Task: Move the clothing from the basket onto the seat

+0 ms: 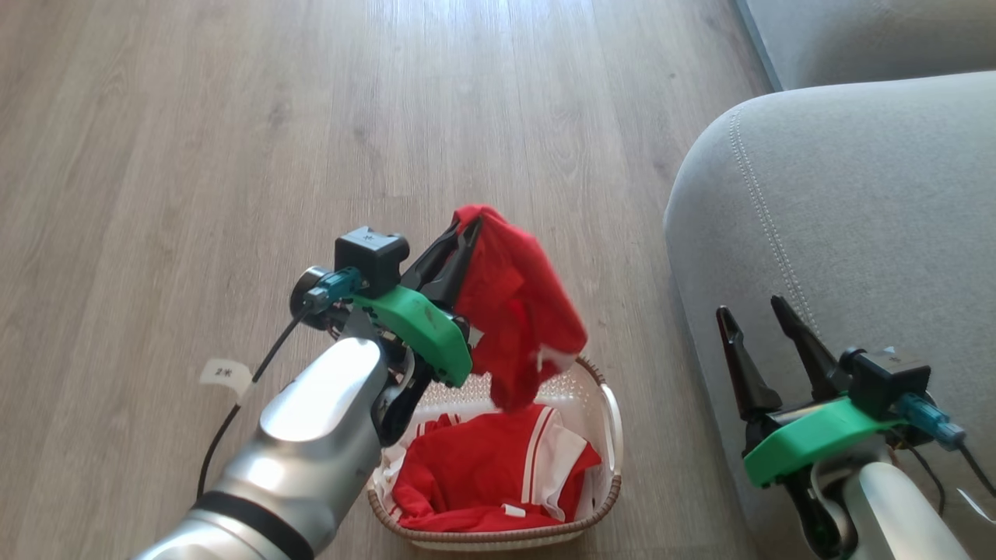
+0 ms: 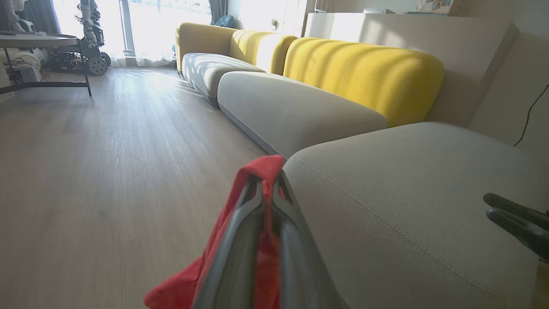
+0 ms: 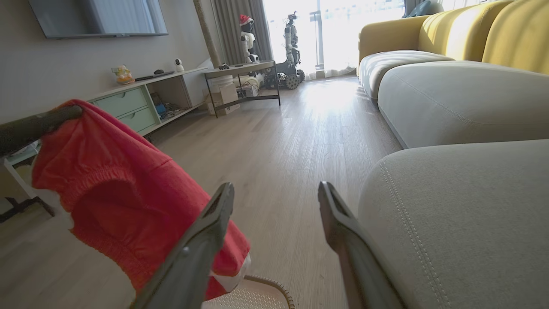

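Small white tag on a black cable — marked perhaps "2R", too blurred for certainty, nothing else legible

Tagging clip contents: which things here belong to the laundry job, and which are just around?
Job: red garment in left gripper, basket, clothing inside it, seat, open right gripper.
Around: yellow backrests, cabinet, table, parked robots, television.

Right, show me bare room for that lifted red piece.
Freest: the seat, its grey top bare from the stitched edge back, with the open right gripper at its near end. The floor left of and beyond the basket is bare too. Crowded: the basket, red clothing inside, the left gripper holding the lifted piece above it.
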You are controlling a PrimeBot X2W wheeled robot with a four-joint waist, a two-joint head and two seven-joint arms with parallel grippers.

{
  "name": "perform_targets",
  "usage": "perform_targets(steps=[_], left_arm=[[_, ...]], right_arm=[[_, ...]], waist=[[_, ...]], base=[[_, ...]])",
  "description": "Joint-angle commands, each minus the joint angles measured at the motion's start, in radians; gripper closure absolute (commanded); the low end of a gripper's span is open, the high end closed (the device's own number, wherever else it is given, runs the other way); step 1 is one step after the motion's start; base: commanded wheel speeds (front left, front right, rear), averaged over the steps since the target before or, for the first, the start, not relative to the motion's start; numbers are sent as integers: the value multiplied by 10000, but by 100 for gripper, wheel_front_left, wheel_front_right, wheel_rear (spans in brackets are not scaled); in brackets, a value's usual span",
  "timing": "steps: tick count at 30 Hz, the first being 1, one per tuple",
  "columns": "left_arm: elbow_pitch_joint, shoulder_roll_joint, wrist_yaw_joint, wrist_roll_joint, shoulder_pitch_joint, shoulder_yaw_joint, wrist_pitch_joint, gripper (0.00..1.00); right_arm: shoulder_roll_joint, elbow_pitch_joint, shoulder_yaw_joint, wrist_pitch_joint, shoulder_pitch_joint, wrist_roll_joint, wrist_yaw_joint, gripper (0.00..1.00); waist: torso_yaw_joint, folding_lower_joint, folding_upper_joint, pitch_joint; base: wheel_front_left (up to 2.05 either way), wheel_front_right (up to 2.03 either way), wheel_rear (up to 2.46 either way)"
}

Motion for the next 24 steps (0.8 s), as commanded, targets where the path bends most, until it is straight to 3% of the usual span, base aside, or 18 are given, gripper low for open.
perform_targets(steps=[1,6,11,20,24], left_arm=[[-303,132,6,-4,-535,207,-77,100],[-596,132,31,-80,-703,45,-36,100],[-1001,132,97,-269,-905,-82,13,100],[-1805,131,293,-777,-1239,-529,242,100],[-2279,131,435,-960,-1319,-812,286,100]], right_arm=[[-123,-297,276,-67,-145,99,-2,0],[-255,-365,871,-67,-245,69,-2,0],[-263,-10,2097,-67,-578,239,-2,0],[335,2336,4684,-50,-2016,908,-2,0],[740,3553,5084,-59,-2701,1267,-2,0]], waist=[[4,1,0,31],[-11,1,0,64],[58,1,0,57],[376,1,0,-81],[551,1,0,-125]], base=[[0,0,0],[0,0,0],[0,0,0],[0,0,0],[0,0,0]])
